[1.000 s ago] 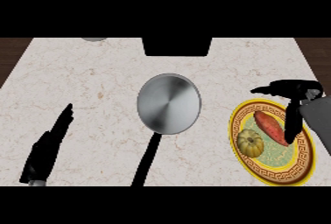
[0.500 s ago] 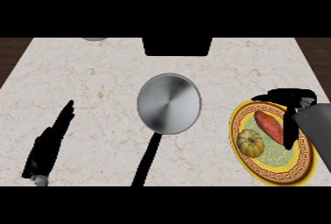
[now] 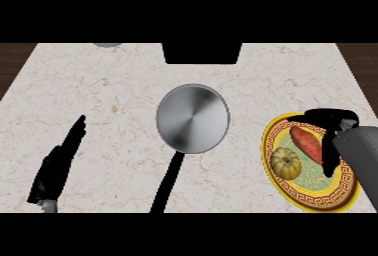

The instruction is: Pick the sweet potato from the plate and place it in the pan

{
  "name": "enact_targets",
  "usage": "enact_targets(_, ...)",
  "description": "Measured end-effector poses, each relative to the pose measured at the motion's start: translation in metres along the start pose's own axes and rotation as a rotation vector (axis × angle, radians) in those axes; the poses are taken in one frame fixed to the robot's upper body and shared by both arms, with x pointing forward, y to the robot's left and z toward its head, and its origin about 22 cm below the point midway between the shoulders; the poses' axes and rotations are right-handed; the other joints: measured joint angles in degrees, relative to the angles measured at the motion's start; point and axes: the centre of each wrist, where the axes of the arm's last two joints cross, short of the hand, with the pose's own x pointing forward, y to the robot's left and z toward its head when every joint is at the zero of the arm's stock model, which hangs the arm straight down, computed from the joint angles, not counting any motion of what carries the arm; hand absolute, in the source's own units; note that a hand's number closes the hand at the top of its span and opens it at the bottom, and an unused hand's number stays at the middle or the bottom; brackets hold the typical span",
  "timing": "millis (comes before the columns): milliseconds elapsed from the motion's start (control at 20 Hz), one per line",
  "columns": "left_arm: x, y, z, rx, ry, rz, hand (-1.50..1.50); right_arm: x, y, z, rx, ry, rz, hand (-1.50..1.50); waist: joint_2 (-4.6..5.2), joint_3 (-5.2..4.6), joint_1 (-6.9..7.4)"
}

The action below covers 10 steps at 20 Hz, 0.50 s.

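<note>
The orange-red sweet potato (image 3: 306,142) lies on the upper part of a yellow patterned plate (image 3: 314,197) at the right. My right hand (image 3: 331,125) hangs over the plate's far right side, fingers curled down beside the sweet potato's right edge; contact is not clear. A steel pan (image 3: 193,118) with a black handle (image 3: 168,182) sits mid-counter, left of the plate. My left hand (image 3: 60,161) rests open at the lower left, fingers straight and pointing away.
A small yellow-green squash (image 3: 286,163) shares the plate, just below and left of the sweet potato. A dark block (image 3: 201,52) stands at the counter's far edge, and a grey round object (image 3: 108,45) peeks in at the top left.
My right hand has come down and toward me a little, still over the plate beside the sweet potato. The left hand has barely moved.
</note>
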Motion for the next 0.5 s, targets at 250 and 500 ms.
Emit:
enact_targets(250, -0.005, 0.002, 0.009, -0.002, -0.004, 0.002, 0.0, 0.004, 0.014, -0.017, 0.006, 0.015, 0.001, -1.5, -0.07, -0.08, 0.09)
enact_targets(500, 0.007, 0.004, 0.005, -0.004, -0.002, 0.001, 0.0, -0.003, 0.017, -0.023, -0.023, -0.017, -0.021, 1.5, -0.27, -0.25, 0.18)
